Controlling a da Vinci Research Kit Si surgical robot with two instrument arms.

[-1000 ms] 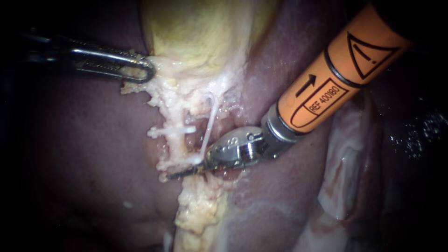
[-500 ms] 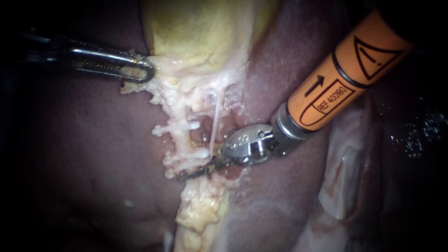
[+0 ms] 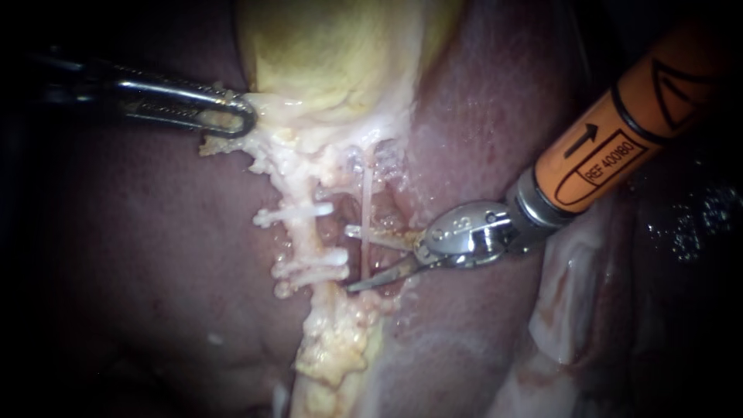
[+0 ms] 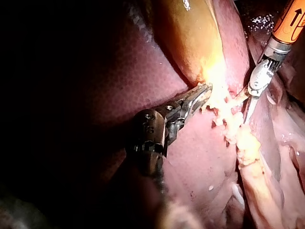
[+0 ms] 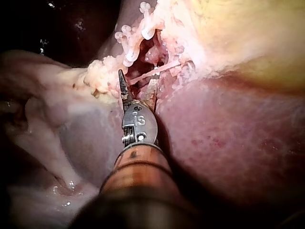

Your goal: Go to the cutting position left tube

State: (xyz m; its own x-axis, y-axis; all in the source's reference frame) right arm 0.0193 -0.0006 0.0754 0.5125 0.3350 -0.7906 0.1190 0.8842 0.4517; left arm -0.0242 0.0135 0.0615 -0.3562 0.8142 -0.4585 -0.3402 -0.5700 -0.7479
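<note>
The left tube is a pale ragged column below the yellow gallbladder, crossed by white clips. Just to its right runs a thin pale strand. My right instrument, with an orange shaft, comes in from the upper right; its two slim blades stand open at that thin strand, a short way right of the left tube. In the right wrist view the right instrument points into the dissected pocket. My left instrument is shut on pale tissue at the gallbladder's lower edge, and the left instrument also shows in its wrist view.
Dark red liver lies on both sides of the tube. Yellowish fatty tissue continues below the clips. Pale folded tissue lies under the right shaft.
My right instrument has drawn back to the right, away from the left tube, and its blades have opened. The thin strand now hangs straight instead of slanting. The left instrument is still.
</note>
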